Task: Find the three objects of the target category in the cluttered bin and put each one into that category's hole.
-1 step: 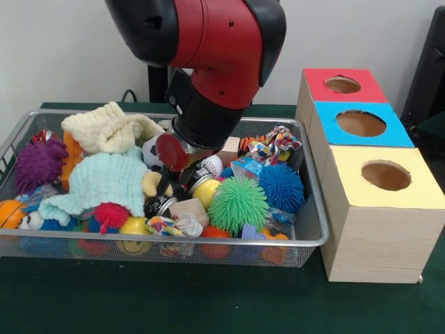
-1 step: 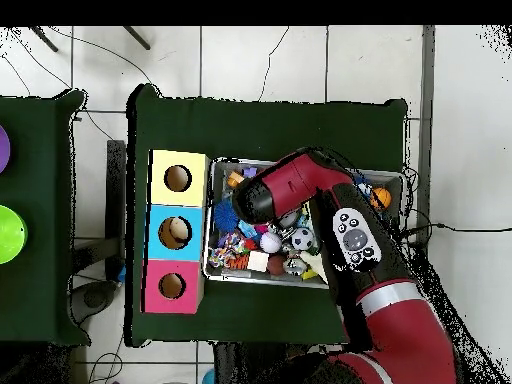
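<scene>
The wire-mesh bin (image 1: 316,233) sits on the dark green table (image 1: 139,299), heaped with toys of many textures. A green spiky rubber ball (image 1: 238,204) lies toward its front, just beside a blue spiky ball (image 1: 281,186); a purple spiky ball (image 1: 38,163) rests at the opposite end. Two knitted cloths, one cream (image 1: 104,129) and one mint (image 1: 97,182), drape softly over the pile, and a braided multicolour rope toy (image 1: 278,142) lies by the back rim. A smooth yellow smiley ball (image 1: 134,236) and an orange ball (image 1: 8,214) press against the mesh.

Beside the bin stands a wooden box with three round holes in a row, its top panels red (image 1: 341,85), blue (image 1: 360,124) and yellow (image 1: 386,175).

The red and black arm (image 1: 222,56) bends down into the middle of the bin. The gripper (image 1: 182,174) is buried among the toys beneath a red disc, and it is spread open.
</scene>
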You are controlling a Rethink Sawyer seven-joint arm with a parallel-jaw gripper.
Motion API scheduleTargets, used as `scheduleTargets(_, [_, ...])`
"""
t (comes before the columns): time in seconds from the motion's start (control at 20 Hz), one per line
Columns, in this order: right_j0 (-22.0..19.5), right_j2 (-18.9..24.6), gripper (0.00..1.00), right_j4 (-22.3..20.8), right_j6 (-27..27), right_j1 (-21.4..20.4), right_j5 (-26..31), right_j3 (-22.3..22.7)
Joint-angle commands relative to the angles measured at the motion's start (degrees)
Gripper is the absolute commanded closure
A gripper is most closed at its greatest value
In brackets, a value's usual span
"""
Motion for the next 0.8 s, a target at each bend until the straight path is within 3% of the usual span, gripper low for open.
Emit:
scheduleTargets(0.05, [0.35,-2.25,0.0,-5.98,-19.94,-0.77,0.37,-1.04])
scheduleTargets(0.45, [-0.58,-3.27,0.0,-5.42,-19.08,-0.5,1.87,0.25])
scheduleTargets(0.65, [-0.24,-4.46,0.0,-4.32,-19.9,0.22,5.53,0.77])
scheduleTargets(0.7, [0.01,-4.96,1.0,-4.26,-20.06,0.28,6.18,0.78])
scheduleTargets(0.8, [0.11,-5.28,1.0,-4.24,-20.46,0.34,6.82,0.81])
